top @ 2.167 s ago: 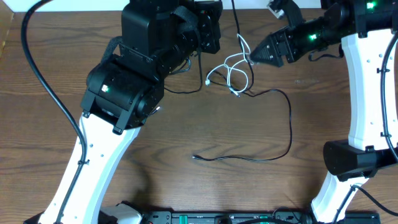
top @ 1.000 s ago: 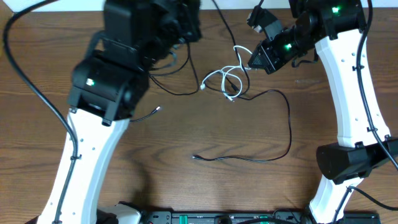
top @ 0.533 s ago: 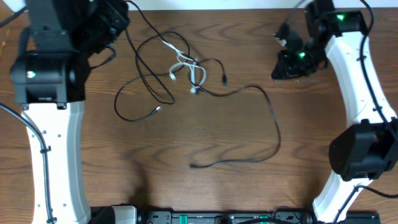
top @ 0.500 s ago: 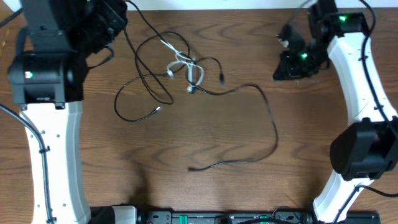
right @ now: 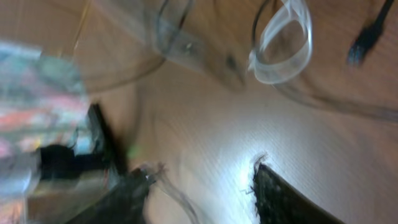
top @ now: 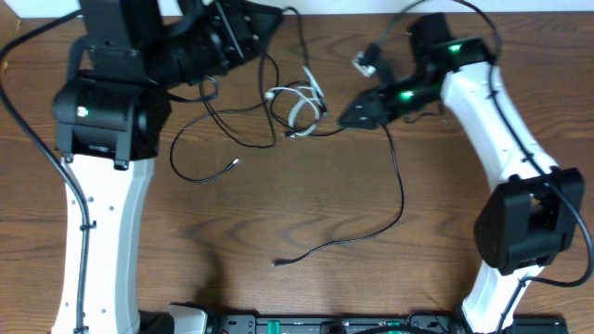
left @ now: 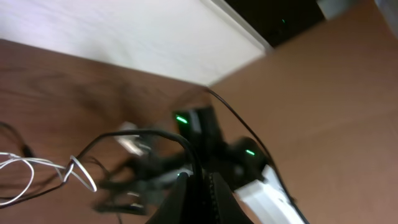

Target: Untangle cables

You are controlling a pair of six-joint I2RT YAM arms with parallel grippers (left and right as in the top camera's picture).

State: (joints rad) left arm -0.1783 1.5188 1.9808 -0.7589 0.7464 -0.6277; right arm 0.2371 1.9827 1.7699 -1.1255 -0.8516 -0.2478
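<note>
The cables lie tangled at the table's back middle: a white cable (top: 302, 100) looped in a knot with two black ones. One long black cable (top: 399, 181) runs from the knot down to a plug at the front. The other black cable (top: 200, 139) loops left, and my left gripper (top: 260, 20) is shut on it above the table; in the left wrist view the cable (left: 155, 134) rises from the shut left gripper (left: 200, 177). My right gripper (top: 345, 119) is just right of the knot. In the blurred right wrist view the right gripper (right: 202, 174) stands open below the white cable (right: 280, 50).
The table's far edge meets a white wall (left: 124, 37). A loose black plug (top: 232, 164) rests left of centre, another plug (top: 277, 263) at the front. Thick black robot wires (top: 37, 139) hang by the left arm.
My right gripper has swung left from the far right up to the knot and opened. The left arm has shifted right with its black cable, dragging the tangle right.
</note>
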